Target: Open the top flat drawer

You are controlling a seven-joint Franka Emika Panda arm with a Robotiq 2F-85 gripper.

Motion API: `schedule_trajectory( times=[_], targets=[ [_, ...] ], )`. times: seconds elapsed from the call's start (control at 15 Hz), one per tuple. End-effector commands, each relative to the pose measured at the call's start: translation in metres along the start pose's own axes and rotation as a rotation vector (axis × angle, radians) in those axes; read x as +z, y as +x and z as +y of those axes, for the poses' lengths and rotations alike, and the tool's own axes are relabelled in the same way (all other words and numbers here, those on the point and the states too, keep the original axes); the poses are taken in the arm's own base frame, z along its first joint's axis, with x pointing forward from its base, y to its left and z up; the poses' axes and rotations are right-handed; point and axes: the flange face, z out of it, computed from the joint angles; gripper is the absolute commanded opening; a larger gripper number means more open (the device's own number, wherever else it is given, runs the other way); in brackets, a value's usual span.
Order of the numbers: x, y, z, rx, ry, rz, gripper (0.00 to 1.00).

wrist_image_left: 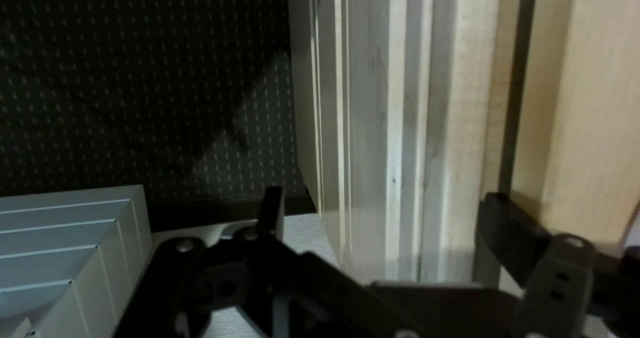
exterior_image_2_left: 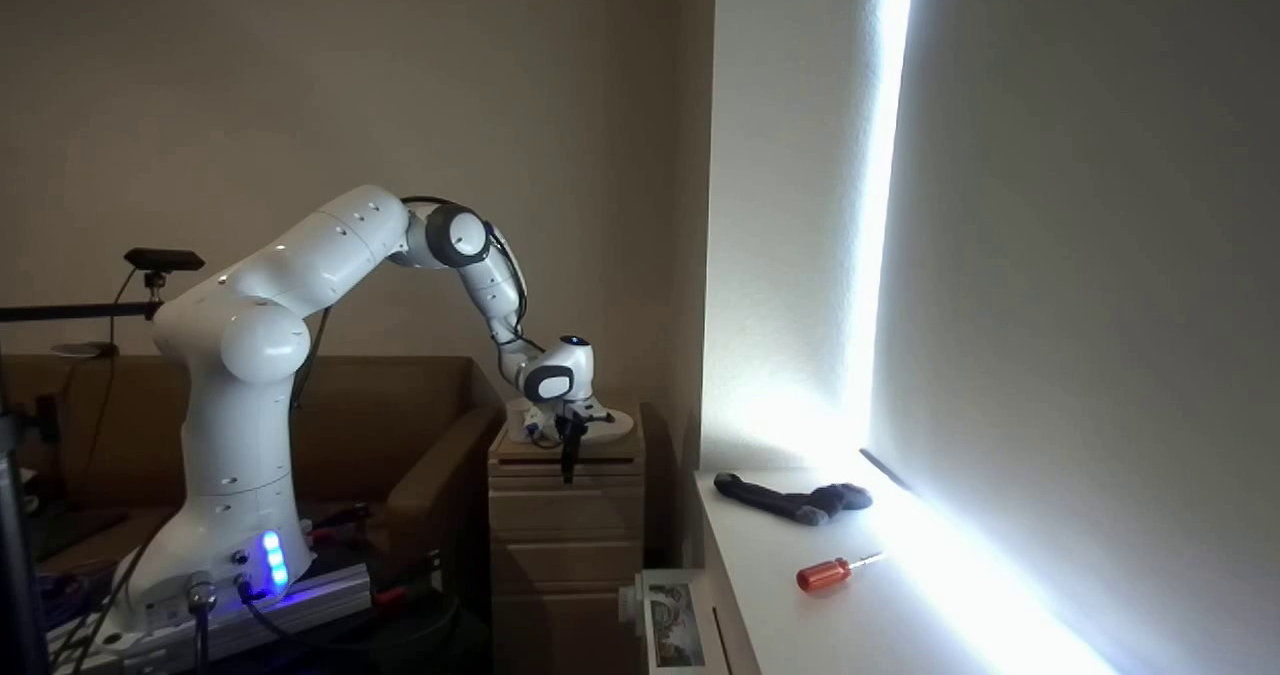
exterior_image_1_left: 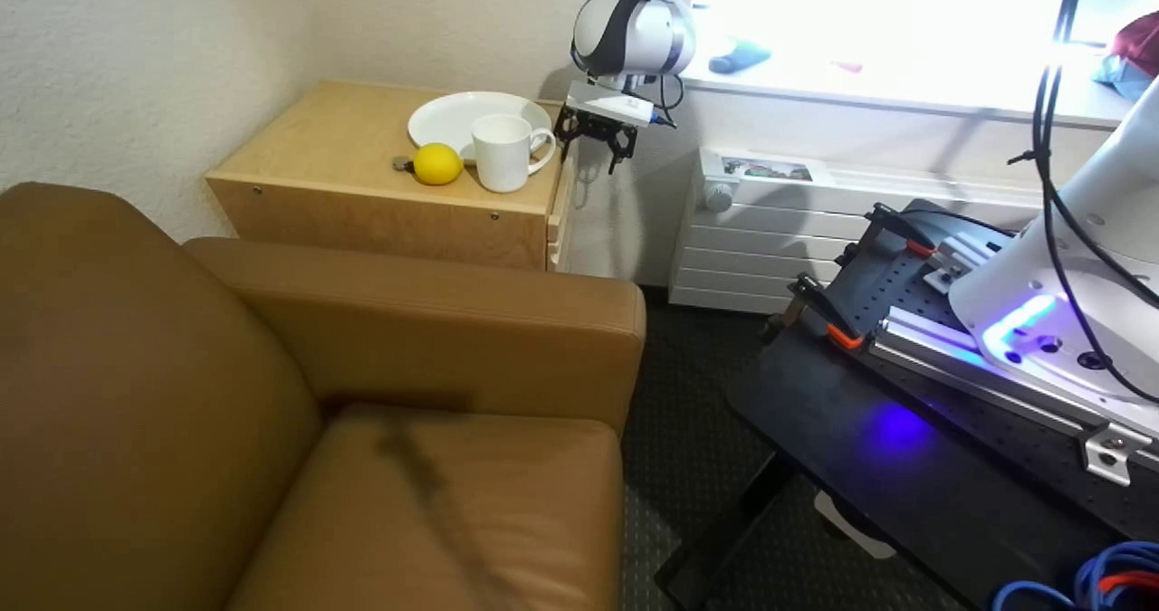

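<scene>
Hovering pincer: its two fingers stand wide apart and grip nothing; I suppose this wide stance is chosen so that they can take the front of the top flat drawer from both sides.
Drawer position: directly under the surface of the wooden cabinet; it appears closed or nearly so, therefore the main work is not yet done.
Dark slot: it runs between the surface and the drawer front, and probably serves as the gripping place.
Inner finger: in the wrist view its tip overlaps the line of this slot, but whether it touches the wood or goes inside, I cannot tell.
Arm: its base stands on the side toward which the drawer fronts face, so a pull in this direction should bring the drawer out.
Mug and plate: both rest on the surface, with a yellow, lemon-like thing; being above the drawer, they should not hinder it, though the mug is near the pincer and a sideways swing could strike it.
Sofa: its armrest stands beside the cabinet's side panel, so it does not appear to block the front.
Drawer pull: next, it seems right to catch the thin front strip and draw level; slipping off it is the main danger.
</scene>
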Motion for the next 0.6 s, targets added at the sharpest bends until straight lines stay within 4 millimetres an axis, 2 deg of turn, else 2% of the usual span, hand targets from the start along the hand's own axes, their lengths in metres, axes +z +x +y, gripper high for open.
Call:
schedule_trajectory(
  times=[0.0,0.13,0.2,0.53],
  targets=[
    [-0.008,-0.004,0.003,0.02,0.043,-0.014,1.0],
    [0.0,-0.005,0.003,0.014,0.023,-0.035,1.0],
    [0.001,0.0,0.002,0.022,0.011,-0.01,1.0],
    [0.005,0.002,-0.001,0.035,0.014,-0.015,1.0]
  ],
)
